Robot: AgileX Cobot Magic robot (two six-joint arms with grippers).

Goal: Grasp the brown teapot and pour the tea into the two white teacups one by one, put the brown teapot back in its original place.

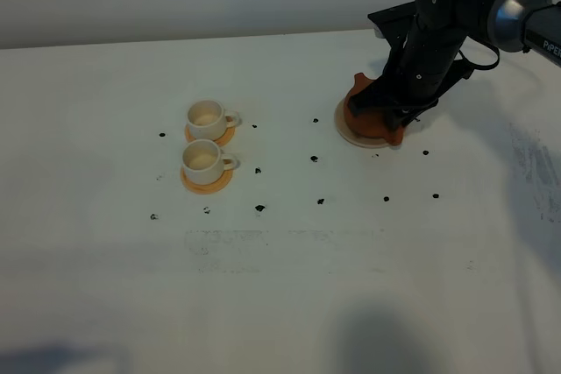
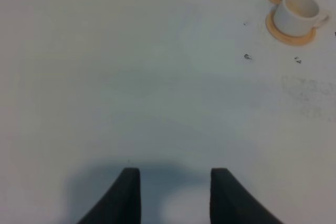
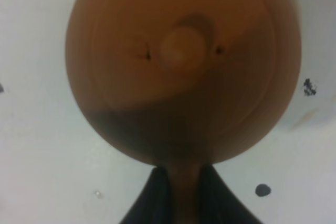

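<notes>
- Right wrist view: my right gripper (image 3: 184, 171) is closest. Its two fingers are narrow and pinch the handle (image 3: 185, 198) of the brown teapot (image 3: 184, 82). The lid knob (image 3: 182, 46) sits on top.
- My pinch is thin. I think the heavy pot could swing or slip when I lift it. The lid could drop off when I tip it.
- Left wrist view: my left gripper (image 2: 176, 182) is partly open and holds nothing. The two white teacups (image 2: 298, 13) are far off on orange coasters (image 2: 291, 37).
- High view: the teapot looks to rest on its cream coaster (image 1: 348, 135), well apart from the cups.
- The cups stand just beside each other, so tea could splash into the wrong one.
- The table (image 1: 289, 286) between is open, with only small black spots (image 1: 314, 159). The far edge runs near the pot.
</notes>
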